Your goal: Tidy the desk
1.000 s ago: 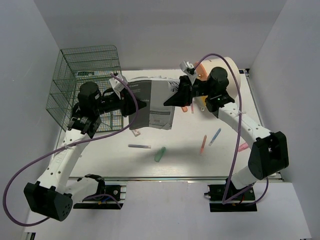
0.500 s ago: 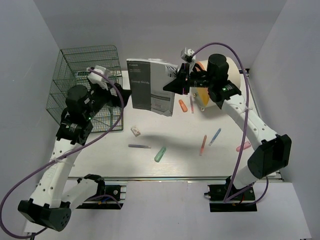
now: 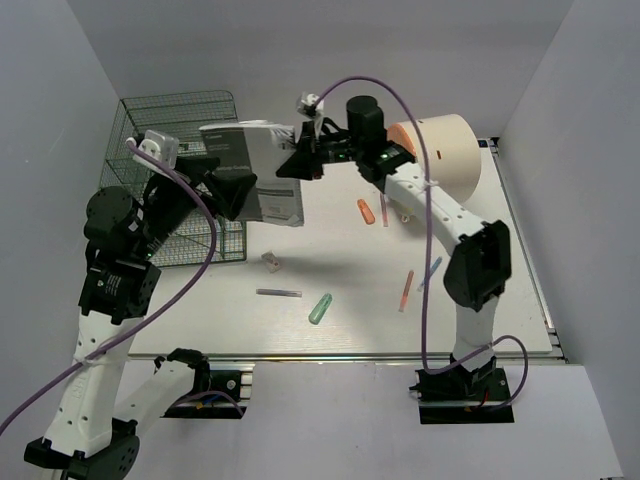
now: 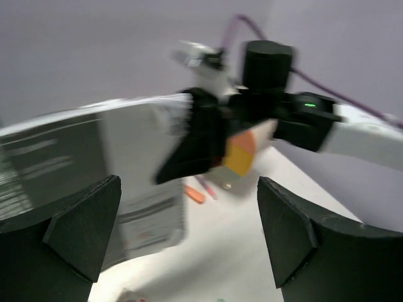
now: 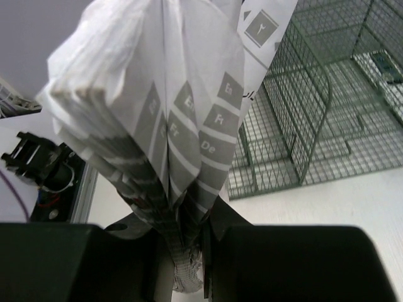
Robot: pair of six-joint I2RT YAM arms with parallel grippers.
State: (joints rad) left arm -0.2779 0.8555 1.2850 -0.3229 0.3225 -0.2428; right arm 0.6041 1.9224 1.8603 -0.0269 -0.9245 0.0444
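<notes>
R fingers (image 3: 299, 165) pinch one edge of a gray-white booklet (image 3: 258, 172) and hold it up off the surface (image 3: 350, 325); pages fan out in the right wrist view. The booklet hangs btwn the green wire rack (image 3: 170, 130) and the cream cylinder (image 3: 450, 155), above the surface's back-left part. L fingers (image 3: 235, 190) are spread wide, gripping nothing, just beside the booklet's lower-left edge; can't tell if touching. The white surface lies under both arms w/ a green marker (image 3: 320, 308), an orange marker (image 3: 366, 211) and a few pens scattered on it.
</notes>
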